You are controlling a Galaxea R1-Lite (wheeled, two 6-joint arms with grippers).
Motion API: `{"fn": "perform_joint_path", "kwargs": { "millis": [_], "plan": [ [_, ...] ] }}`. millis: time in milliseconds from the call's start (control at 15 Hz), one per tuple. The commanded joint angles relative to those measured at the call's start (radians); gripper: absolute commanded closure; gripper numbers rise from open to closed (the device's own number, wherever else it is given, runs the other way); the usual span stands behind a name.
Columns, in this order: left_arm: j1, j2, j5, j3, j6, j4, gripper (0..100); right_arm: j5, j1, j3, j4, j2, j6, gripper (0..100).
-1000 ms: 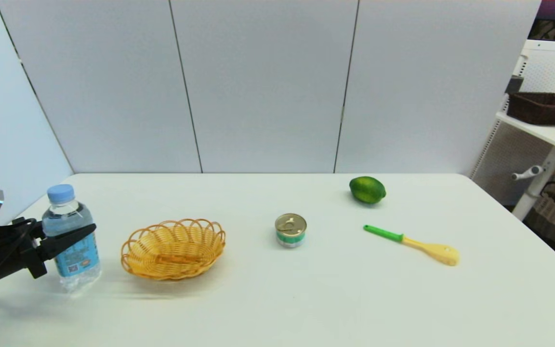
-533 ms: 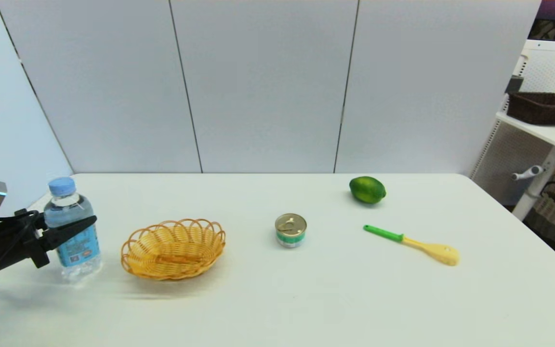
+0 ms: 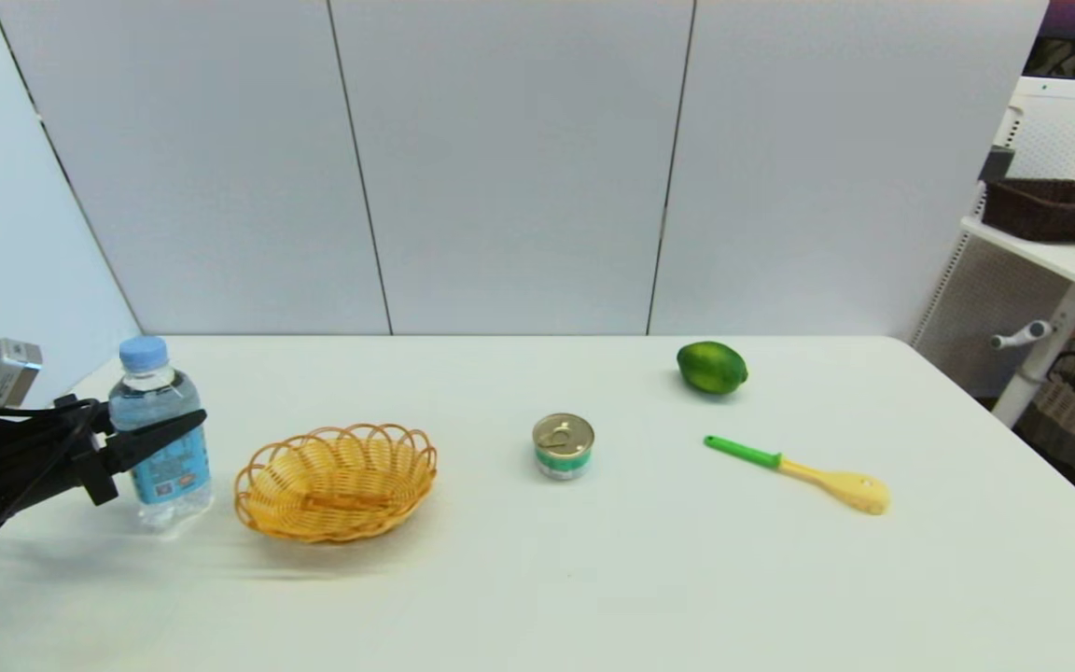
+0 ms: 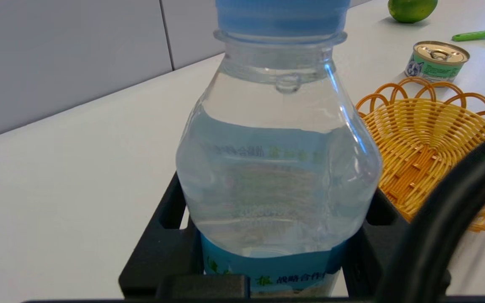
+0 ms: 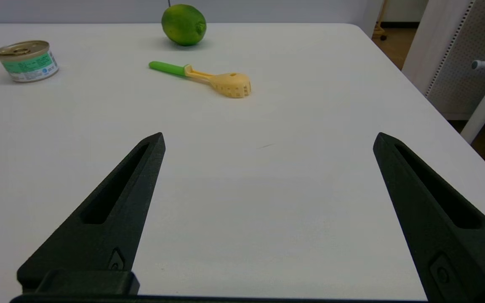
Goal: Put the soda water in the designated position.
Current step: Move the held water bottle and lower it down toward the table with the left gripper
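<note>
Your soda water (image 3: 162, 434) stands upright at the left end of the table (image 3: 593, 579), just left of the wicker basket (image 3: 336, 481) and not touching it. Light-blue cap on top, blue label round the lower half, clear liquid filling most of the body. Whether its base rests on the tabletop or sits a shade above it, you cannot tell from the head view.

Your left gripper (image 3: 160, 435) comes in from the left edge and is clamped on the bottle at about label height — one black finger crosses the front of it, the other is hidden behind. The left wrist view confirms it: the bottle (image 4: 278, 168) fills the space between the fingers (image 4: 158, 248), pressed on both sides.

Basket is yellow, scalloped rim, nothing inside it. Farther right, a short tin can (image 3: 563, 446) with a gold lid, near mid-table. Beyond that a green lime (image 3: 711, 367) toward the back, and a green-handled yellow spoon (image 3: 799, 474) lying flat in front of it.

Your right gripper (image 5: 267, 143) is parked over the near right part of the table — fingers spread wide, nothing between them.
</note>
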Motion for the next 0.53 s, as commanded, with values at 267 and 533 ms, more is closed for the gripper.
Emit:
{"fn": "perform_joint_path", "kwargs": {
  "millis": [267,533],
  "plan": [
    [-0.016,0.027,-0.004,-0.027,0.003,-0.009,100,0.0,0.0,-0.001,0.0,0.001,-0.001,0],
    [-0.014,0.035,-0.004,-0.023,0.004,-0.009,100,0.0,0.0,0.0,0.0,-0.002,0.001,0]
  ]
}}
